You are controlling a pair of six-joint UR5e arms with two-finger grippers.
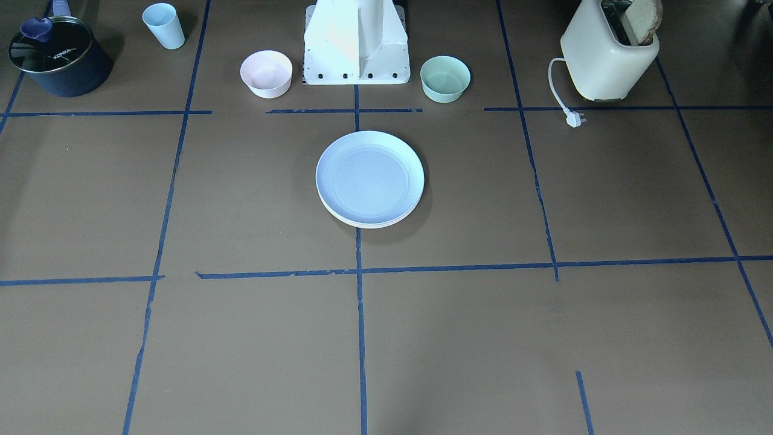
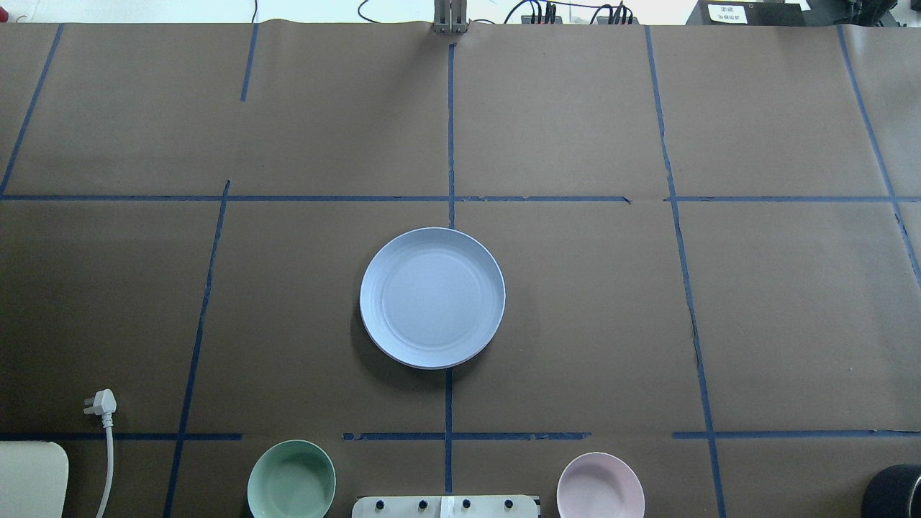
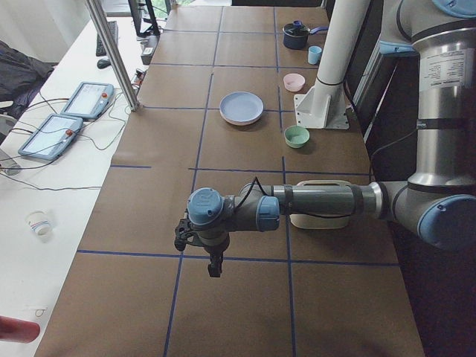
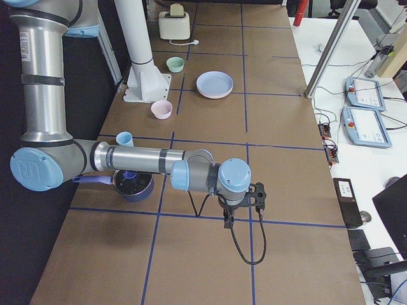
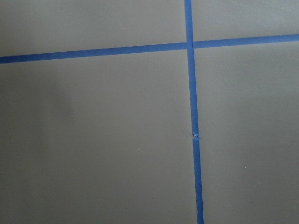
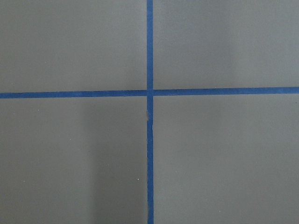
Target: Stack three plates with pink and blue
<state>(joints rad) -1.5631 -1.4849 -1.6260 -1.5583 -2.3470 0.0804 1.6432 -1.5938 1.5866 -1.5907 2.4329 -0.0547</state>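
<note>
A stack of round plates sits at the table's middle, with the pale blue plate on top. It also shows in the overhead view and small in both side views. The plates under it show only as thin pale rims, and I cannot tell their colours apart. My left gripper hangs over bare paper far from the stack, toward the table's left end. My right gripper hangs likewise toward the right end. I cannot tell whether either is open or shut. Both wrist views show only brown paper and blue tape.
A small pink bowl and a mint-green bowl flank the robot base. A cream toaster with its loose plug stands on my left side. A dark pot and a pale blue cup stand on my right side.
</note>
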